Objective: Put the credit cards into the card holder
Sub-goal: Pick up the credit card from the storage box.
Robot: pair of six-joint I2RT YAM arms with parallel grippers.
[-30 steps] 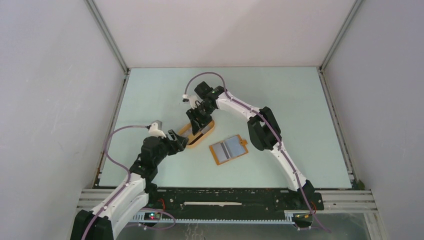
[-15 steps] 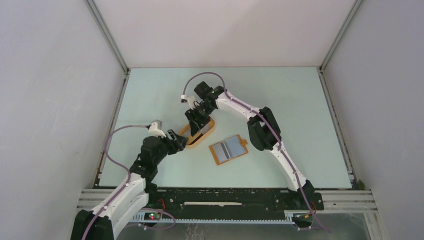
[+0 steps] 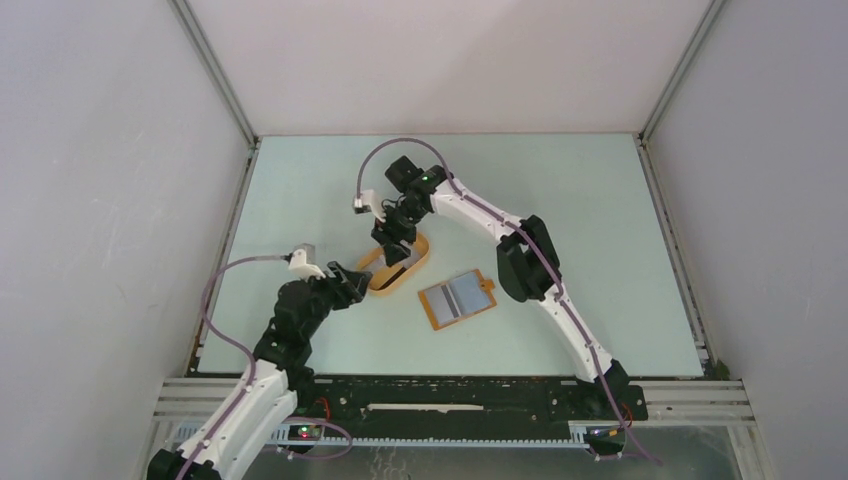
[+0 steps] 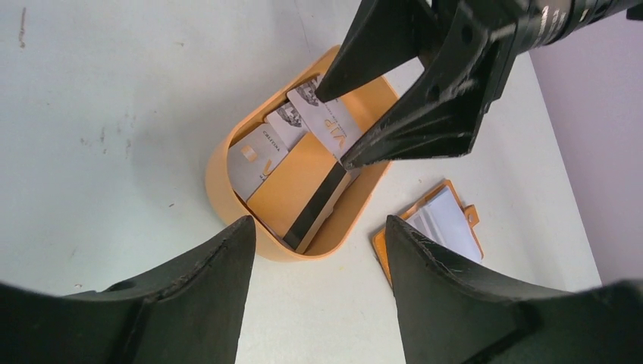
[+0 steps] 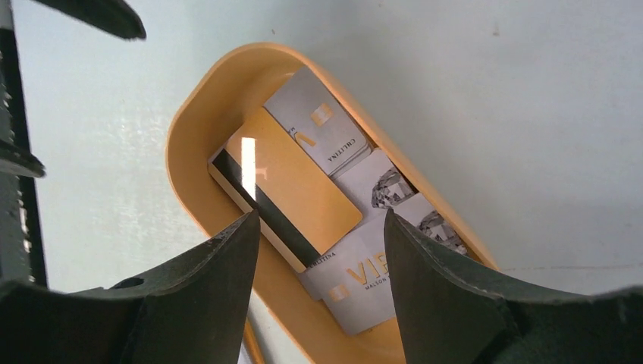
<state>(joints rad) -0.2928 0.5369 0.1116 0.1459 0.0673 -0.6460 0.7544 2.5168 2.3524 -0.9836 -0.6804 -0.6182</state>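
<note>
Orange-tan card holder (image 3: 457, 301) lies open just right of the oval tray (image 3: 412, 274), seen from above. My left gripper (image 4: 318, 224) gapes empty beside that tray. My right gripper (image 5: 321, 216) is spread wide, gripping nothing, over the credit cards (image 5: 318, 125) inside it.

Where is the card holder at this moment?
The card holder lies open on the table in the top view, just right of the oval orange tray, slightly nearer the near edge.

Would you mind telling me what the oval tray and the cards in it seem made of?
Oval tray: probably moulded plastic, matte orange, judging by its smooth rounded rim. Cards: likely glossy plastic; the orange card shows a glare streak and a black stripe.
</note>
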